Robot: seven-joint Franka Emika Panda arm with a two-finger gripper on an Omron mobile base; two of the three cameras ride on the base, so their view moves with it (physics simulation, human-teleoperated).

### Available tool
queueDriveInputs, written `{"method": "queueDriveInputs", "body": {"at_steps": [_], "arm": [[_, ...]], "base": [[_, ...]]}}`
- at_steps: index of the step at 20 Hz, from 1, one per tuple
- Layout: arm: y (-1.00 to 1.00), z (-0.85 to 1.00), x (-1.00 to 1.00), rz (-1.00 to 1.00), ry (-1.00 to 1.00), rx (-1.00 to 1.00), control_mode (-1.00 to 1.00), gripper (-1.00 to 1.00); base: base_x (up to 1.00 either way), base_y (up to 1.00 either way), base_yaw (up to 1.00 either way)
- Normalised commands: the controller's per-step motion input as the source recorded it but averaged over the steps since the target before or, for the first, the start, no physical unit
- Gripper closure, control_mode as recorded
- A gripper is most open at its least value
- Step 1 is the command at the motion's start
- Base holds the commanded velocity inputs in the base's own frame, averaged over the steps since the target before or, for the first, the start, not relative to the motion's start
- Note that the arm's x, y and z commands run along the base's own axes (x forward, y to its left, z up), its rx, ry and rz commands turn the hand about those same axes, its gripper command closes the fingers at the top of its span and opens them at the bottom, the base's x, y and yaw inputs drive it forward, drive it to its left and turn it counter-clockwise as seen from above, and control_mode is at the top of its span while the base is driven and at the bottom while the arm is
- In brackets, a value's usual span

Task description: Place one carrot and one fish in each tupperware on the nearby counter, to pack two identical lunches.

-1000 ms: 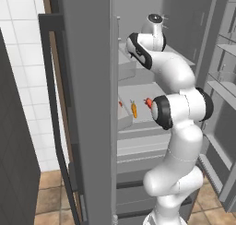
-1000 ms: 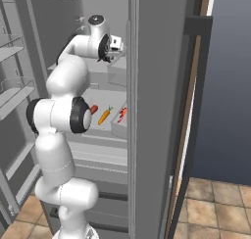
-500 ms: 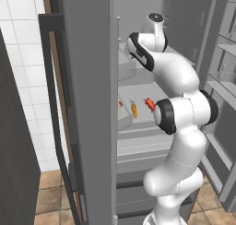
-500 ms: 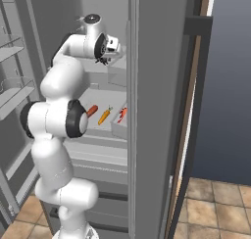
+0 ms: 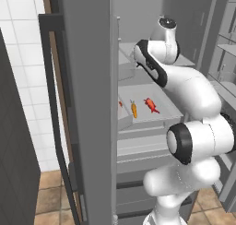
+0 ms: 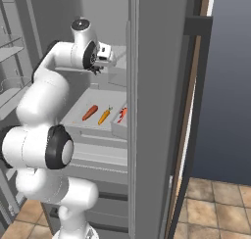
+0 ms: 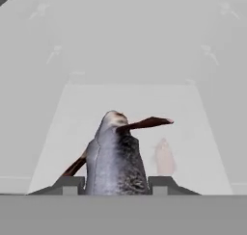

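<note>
The gripper (image 7: pixel 116 182) clamped a blackish fish (image 7: pixel 116 157) between its fingertips (image 7: pixel 69 182) inside the open refrigerator (image 5: pixel 87 81). On the shelf (image 5: pixel 163 109) below it lay a red fish (image 5: pixel 150 104) beside two carrots (image 6: pixel 97 114).

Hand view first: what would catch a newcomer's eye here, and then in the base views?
A grey, dark-speckled fish stands large between the jaws, closing on its flanks over a pale shelf. In the base views the white arm reaches into an open fridge, its gripper over the upper shelf. On the shelf below lie an orange carrot and a red fish; the right view shows a second, redder carrot.
</note>
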Motion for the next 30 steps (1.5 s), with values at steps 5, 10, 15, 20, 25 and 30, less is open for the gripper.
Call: {"method": "queueDriveInputs", "body": {"at_steps": [5, 10, 15, 20, 25, 30], "arm": [[0.00, 0.00, -1.00, 0.00, -0.27, 0.00, -1.00, 1.00], [-0.11, 0.04, -1.00, 0.00, -0.23, 0.00, -1.00, 1.00], [-0.05, 0.24, -1.00, 0.00, -0.03, 0.00, -1.00, 1.00], [-0.04, 0.52, -1.00, 0.03, 0.07, 0.00, -1.00, 1.00], [-0.04, 0.41, -0.98, 0.07, 0.10, 0.00, -1.00, 1.00], [0.00, 0.05, -0.91, 0.00, 0.12, 0.00, -1.00, 1.00]], "base": [[0.00, 0.00, 0.00], [0.00, 0.00, 0.00], [0.00, 0.00, 0.00], [0.00, 0.00, 0.00], [0.00, 0.00, 0.00], [0.00, 0.00, 0.00]]}}
